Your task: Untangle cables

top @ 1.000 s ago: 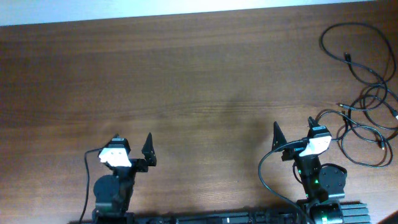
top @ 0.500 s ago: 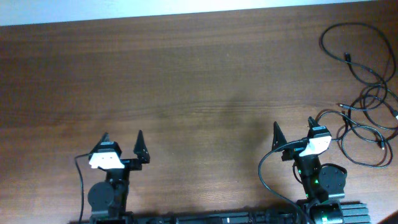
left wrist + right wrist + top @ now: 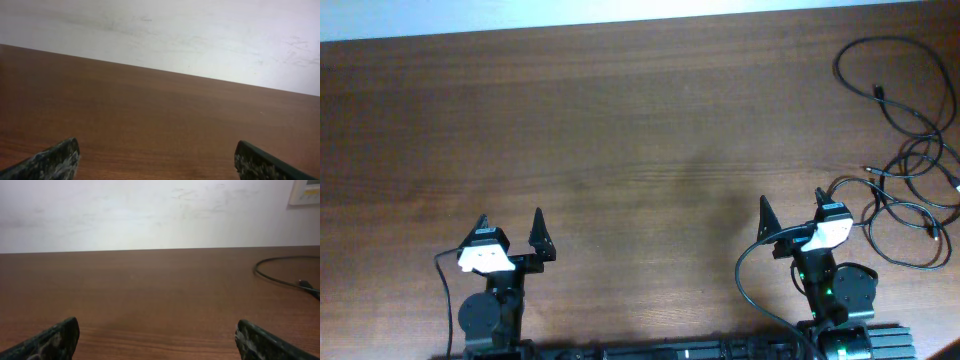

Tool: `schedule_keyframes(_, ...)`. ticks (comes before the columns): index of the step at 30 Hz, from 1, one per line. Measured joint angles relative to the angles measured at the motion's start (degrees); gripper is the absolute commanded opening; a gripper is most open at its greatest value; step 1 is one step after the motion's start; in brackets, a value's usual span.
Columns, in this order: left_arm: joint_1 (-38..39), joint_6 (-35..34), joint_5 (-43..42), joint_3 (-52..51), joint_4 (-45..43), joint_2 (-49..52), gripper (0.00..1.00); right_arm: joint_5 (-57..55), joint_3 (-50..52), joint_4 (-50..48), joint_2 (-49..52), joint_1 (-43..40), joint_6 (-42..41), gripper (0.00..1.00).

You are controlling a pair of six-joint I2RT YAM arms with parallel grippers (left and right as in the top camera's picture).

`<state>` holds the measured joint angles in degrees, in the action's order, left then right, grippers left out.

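A: On the overhead, far right of the table (image 3: 620, 130): where are the cables (image 3: 903, 168)?
B: Loose black loops by the right edge, overlapping w/ each other. Nothing grips them.
A: Grippers?
B: Left gripper (image 3: 511, 216) near the front edge, fingers apart, empty. Right gripper (image 3: 792, 197) also spread, empty, just left of the nearest loop, not touching.
A: Left wrist view?
B: Both fingertips (image 3: 52, 160) at the bottom corners, wide gap, bare wood btwn them, pale wall (image 3: 175, 35) behind. No cable in view.
A: Right wrist?
B: Same spread; finger (image 3: 260, 342) at the low right corner. One cable curve w/ a plug lies far right on the wood.
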<state>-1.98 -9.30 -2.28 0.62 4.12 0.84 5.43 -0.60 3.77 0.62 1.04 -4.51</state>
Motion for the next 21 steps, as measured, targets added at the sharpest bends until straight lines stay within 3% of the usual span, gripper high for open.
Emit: schedule_keyframes(21,0.2,5.2,-0.9,0.0,0.0,0.0,0.99,0.0,0.0,0.0,0.0,0.0,0.0,0.99)
